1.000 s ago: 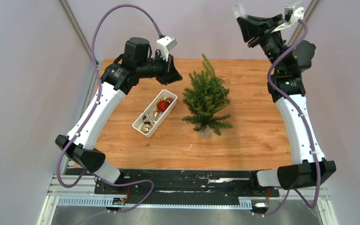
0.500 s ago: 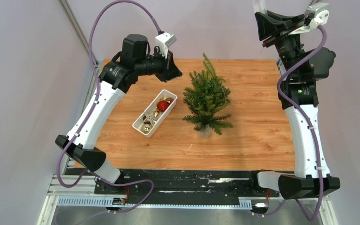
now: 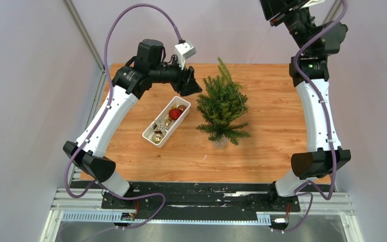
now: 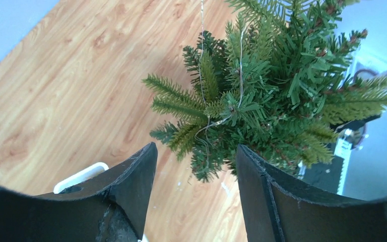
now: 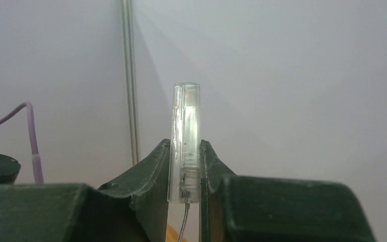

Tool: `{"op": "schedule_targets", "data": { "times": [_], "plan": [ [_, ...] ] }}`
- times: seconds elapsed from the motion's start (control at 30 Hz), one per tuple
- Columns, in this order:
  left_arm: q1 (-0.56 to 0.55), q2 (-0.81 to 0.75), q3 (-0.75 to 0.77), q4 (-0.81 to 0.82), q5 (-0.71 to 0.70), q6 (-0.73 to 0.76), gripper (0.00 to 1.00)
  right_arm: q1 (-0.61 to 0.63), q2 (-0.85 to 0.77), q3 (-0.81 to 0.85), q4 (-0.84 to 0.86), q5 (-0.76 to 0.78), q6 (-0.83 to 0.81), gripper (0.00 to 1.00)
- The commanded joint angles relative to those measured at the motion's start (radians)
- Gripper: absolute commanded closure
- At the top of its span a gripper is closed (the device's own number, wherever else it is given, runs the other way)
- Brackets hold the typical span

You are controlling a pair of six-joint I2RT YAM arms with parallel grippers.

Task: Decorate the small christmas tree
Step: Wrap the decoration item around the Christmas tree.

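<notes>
The small christmas tree (image 3: 222,108) stands upright mid-table, and a thin light wire (image 4: 201,60) lies draped over its branches (image 4: 272,91). My left gripper (image 3: 194,85) hovers just left of the tree's upper branches. Its jaws (image 4: 196,151) stand open with nothing between them. High at the back right, my right gripper (image 5: 185,146) is shut on a clear plastic tube (image 5: 185,121), and a fine wire (image 5: 184,222) hangs from the tube's bottom. In the top view, the right gripper's tips are cut off by the frame's top edge.
A white tray (image 3: 151,137) lies left of the tree and holds a red ball (image 3: 175,113), gold balls and a silver star (image 3: 159,126). Its corner (image 4: 80,176) shows under the left finger. The right arm (image 3: 315,106) rises along the table's right edge.
The left gripper has opened and stayed nearly in place beside the tree. The right arm has risen and swung toward the back, carrying the clear tube upward.
</notes>
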Motion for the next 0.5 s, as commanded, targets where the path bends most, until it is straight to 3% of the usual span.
{"op": "schedule_targets", "data": {
  "times": [0.0, 0.13, 0.23, 0.47],
  "plan": [
    [0.003, 0.032, 0.060, -0.007, 0.075, 0.268, 0.34, 0.009, -0.036, 0.052, 0.104, -0.064, 0.045, 1.00],
    [0.003, 0.039, 0.043, 0.011, 0.111, 0.390, 0.39, 0.008, -0.056, 0.017, 0.112, -0.060, 0.035, 1.00],
    [0.002, 0.052, 0.063, 0.028, 0.117, 0.381, 0.47, 0.009, -0.054, 0.010, 0.113, -0.065, 0.036, 1.00],
    [-0.005, 0.069, 0.117, 0.016, 0.170, 0.435, 0.48, 0.009, -0.050, 0.009, 0.093, -0.080, 0.024, 1.00]
  ]
}}
